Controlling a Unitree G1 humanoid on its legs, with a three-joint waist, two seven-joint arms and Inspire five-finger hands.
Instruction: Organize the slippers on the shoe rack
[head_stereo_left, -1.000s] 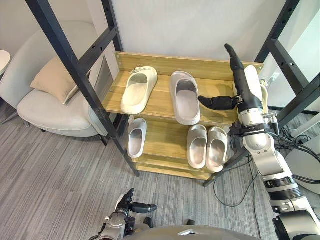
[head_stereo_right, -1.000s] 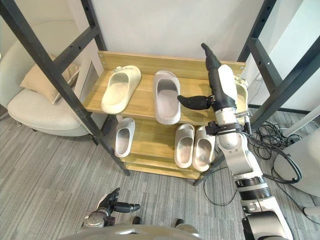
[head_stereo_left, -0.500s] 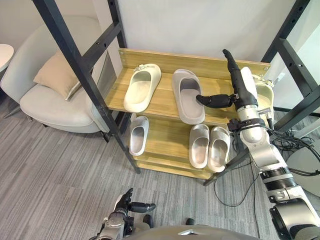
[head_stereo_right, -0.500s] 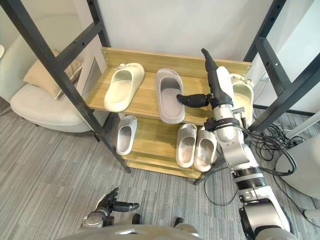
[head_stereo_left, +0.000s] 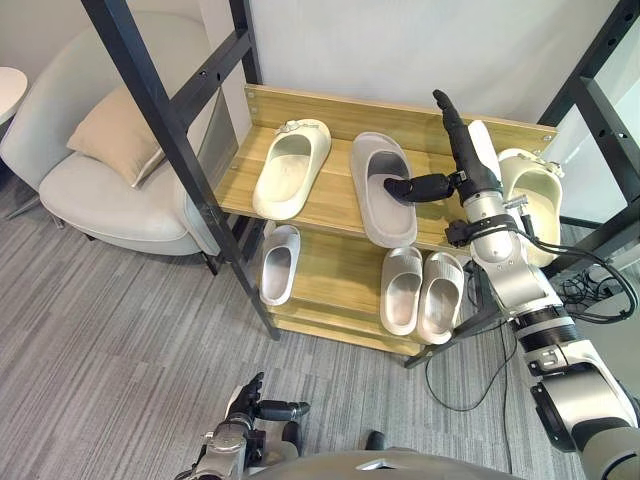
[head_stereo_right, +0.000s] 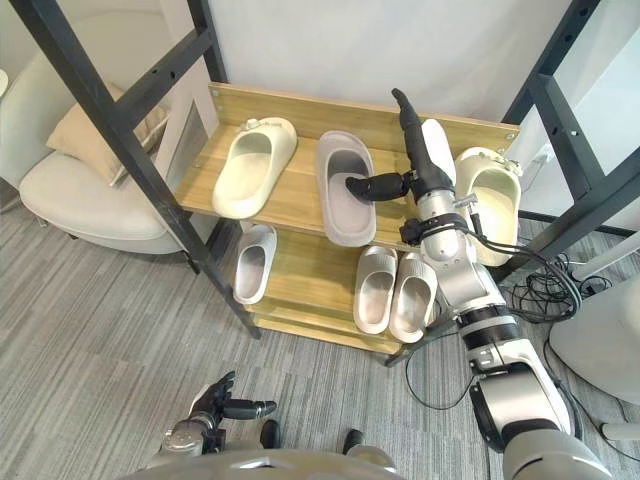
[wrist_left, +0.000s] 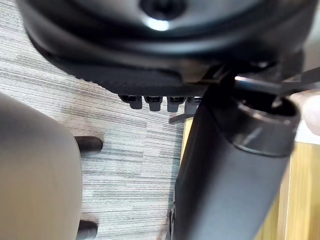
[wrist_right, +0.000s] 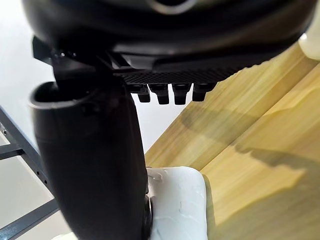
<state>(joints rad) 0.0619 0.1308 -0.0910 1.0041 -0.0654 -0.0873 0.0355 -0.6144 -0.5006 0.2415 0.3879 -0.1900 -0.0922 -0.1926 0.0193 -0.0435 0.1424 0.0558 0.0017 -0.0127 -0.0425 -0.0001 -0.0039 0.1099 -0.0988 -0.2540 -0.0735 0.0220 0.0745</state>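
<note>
1. Left eye view: the right hand's (head_stereo_left: 468, 165) fingers (head_stereo_left: 450, 125) are straight and pressed together, pointing up toward the back of the shoe rack (head_stereo_left: 335, 190), and they hold nothing.
2. Its thumb (head_stereo_left: 415, 187) sticks out sideways, well spread from the fingers. The tip reaches the mouth of the grey slipper (head_stereo_left: 385, 215) and looks to be touching the edge of the strap. Nothing is pinched.
3. The left hand (head_stereo_left: 250, 400) hangs low over the carpet, well in front of the grey slipper. Its fingers are loosely spread and it holds nothing.
4. The grey slipper lies in the middle of the rack's upper shelf, toe pointing to the back.
5. On the same shelf, a cream slipper (head_stereo_left: 290, 168) lies just to the left of the grey slipper, not touching it.
6. Another cream slipper (head_stereo_left: 530, 195) lies to the right of the grey slipper at the end of the shelf, beyond the right arm.
7. On the lower shelf (head_stereo_left: 335, 285), directly below the grey slipper, a pair of pale grey slippers (head_stereo_left: 402, 290) lies side by side and touching.
8. Below and to the left of the grey slipper, a small white slipper (head_stereo_left: 280, 263) lies alone on that lower shelf.
9. Far to the left of the grey slipper, beyond the rack, stands a pale armchair (head_stereo_left: 90, 195) with a beige cushion (head_stereo_left: 110, 145) on its seat.
</note>
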